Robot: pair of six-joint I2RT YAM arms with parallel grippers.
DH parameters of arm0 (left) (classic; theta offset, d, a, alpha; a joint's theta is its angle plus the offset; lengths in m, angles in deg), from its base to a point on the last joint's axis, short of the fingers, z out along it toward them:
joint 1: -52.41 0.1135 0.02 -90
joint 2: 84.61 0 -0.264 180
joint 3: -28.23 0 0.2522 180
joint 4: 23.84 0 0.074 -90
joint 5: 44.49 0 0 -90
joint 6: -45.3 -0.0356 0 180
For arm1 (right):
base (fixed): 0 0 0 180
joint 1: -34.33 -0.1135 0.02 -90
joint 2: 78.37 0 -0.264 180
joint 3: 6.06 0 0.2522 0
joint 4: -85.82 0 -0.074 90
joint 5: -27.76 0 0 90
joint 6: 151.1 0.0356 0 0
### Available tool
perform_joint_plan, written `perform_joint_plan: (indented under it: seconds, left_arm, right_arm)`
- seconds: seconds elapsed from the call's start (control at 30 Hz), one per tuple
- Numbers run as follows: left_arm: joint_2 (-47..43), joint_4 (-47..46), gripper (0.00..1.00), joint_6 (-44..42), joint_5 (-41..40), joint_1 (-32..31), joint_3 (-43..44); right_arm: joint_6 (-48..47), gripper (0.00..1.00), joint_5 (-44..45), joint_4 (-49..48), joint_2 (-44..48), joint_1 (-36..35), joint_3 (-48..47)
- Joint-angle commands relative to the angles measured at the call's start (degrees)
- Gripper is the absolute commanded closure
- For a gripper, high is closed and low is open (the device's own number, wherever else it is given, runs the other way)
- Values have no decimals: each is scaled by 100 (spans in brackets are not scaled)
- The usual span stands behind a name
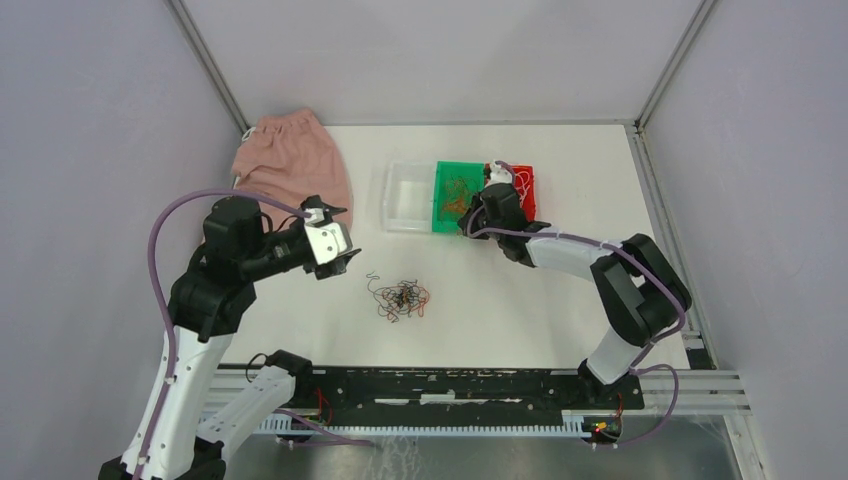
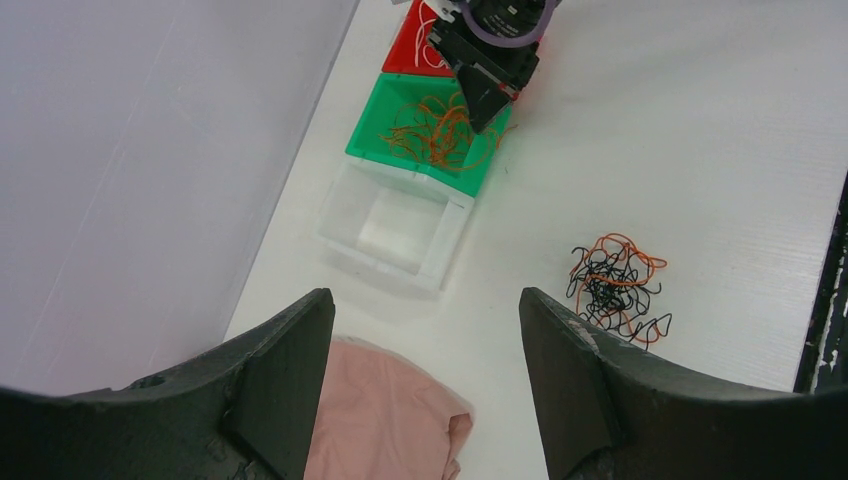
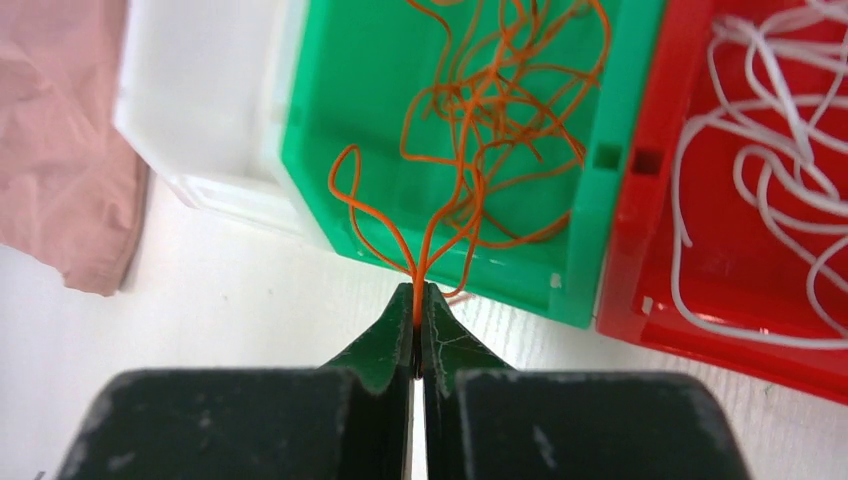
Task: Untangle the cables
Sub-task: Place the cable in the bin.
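A tangled clump of black and orange cables [image 1: 400,298] [image 2: 615,287] lies on the white table between the arms. More orange cables [image 3: 490,110] [image 2: 435,133] fill the green bin [image 1: 444,176] [image 3: 340,120], and white cables [image 3: 770,140] lie in the red bin [image 1: 527,180] [image 3: 700,250]. My right gripper [image 3: 418,290] [image 1: 468,218] hovers at the green bin's near edge, shut on orange strands that trail over the rim. My left gripper [image 2: 425,300] [image 1: 340,262] is open and empty, held above the table left of the clump.
A clear bin [image 1: 410,196] [image 2: 395,222] sits left of the green one. A pink cloth [image 1: 293,158] [image 2: 385,415] lies at the back left. Grey walls enclose the table on three sides.
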Motion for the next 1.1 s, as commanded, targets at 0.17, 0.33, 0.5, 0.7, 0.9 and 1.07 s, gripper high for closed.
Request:
perform_joint_plan:
  seconds: [0.17,0.33,0.5,0.7,0.9,1.07]
  left_arm:
    - [-8,-94,24,195,91,-24,255]
    - [23,-37,24,172,90,-24,316]
    - [31,-31,24,159,80,-24,328]
    - [66,-23,24,124,89,-21,284]
    - [132,-23,24,116,144,-20,301]
    - [193,-14,24,146,176,-23,335]
  right_arm:
    - [-730,100,303,1133,-178,0,-1622]
    - [-1067,100,488,1557,-773,44,-2409]
    - [-1103,100,515,1863,-1345,134,-3015]
    - [-1058,100,682,2062,-1714,155,-3101]
    - [-1160,88,892,2232,-1788,159,-2911]
    - [-1203,67,638,2229,-1656,151,-2958]
